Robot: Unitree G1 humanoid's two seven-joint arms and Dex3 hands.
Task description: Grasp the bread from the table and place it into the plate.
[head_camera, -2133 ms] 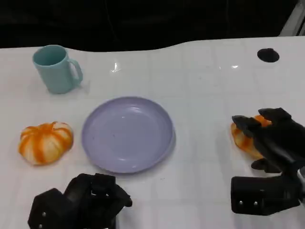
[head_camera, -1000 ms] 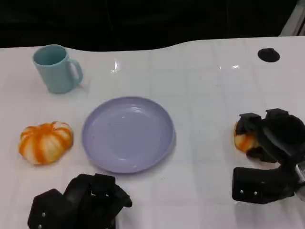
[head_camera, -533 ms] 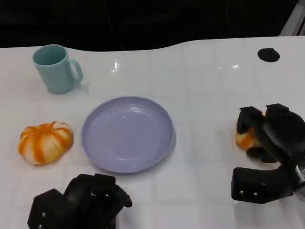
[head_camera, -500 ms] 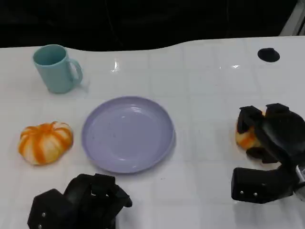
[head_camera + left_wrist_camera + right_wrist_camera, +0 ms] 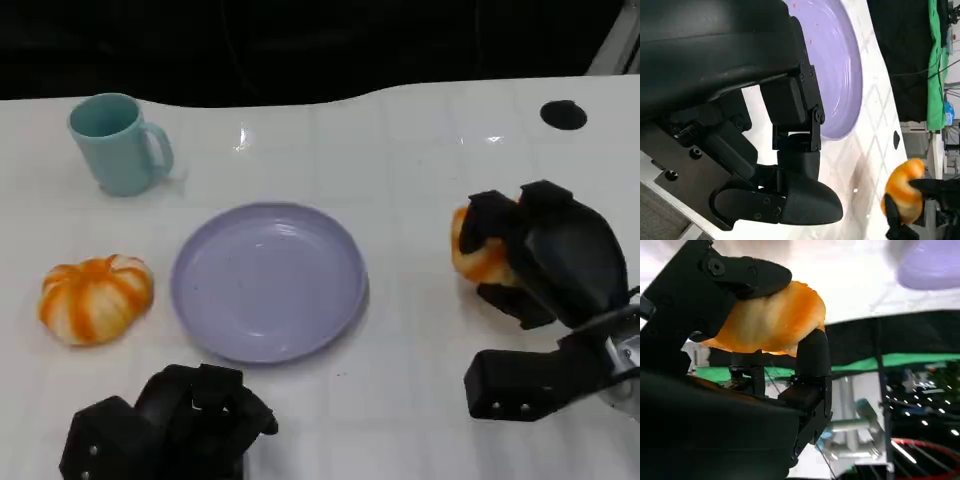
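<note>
My right hand (image 5: 548, 252) grips the orange bread (image 5: 473, 256) and holds it above the table, to the right of the plate. The lilac plate (image 5: 268, 280) lies in the middle of the table with nothing on it. In the right wrist view the bread (image 5: 767, 322) is pinched between black fingers (image 5: 740, 275), and the plate (image 5: 932, 262) is a blurred patch beyond it. My left hand (image 5: 170, 425) sits at the near edge below the plate, fingers curled in on nothing. The left wrist view shows that hand (image 5: 765, 150), the plate (image 5: 840, 75) and the held bread (image 5: 904, 192).
An orange and white striped pumpkin-shaped thing (image 5: 95, 298) lies left of the plate. A teal mug (image 5: 118, 143) stands at the back left. A black round spot (image 5: 563, 115) marks the back right of the white table (image 5: 420, 170).
My right hand closed around the bread on the table, then lifted it and carried it left toward the plate. The left hand, plate, mug and pumpkin-shaped thing stayed put.
</note>
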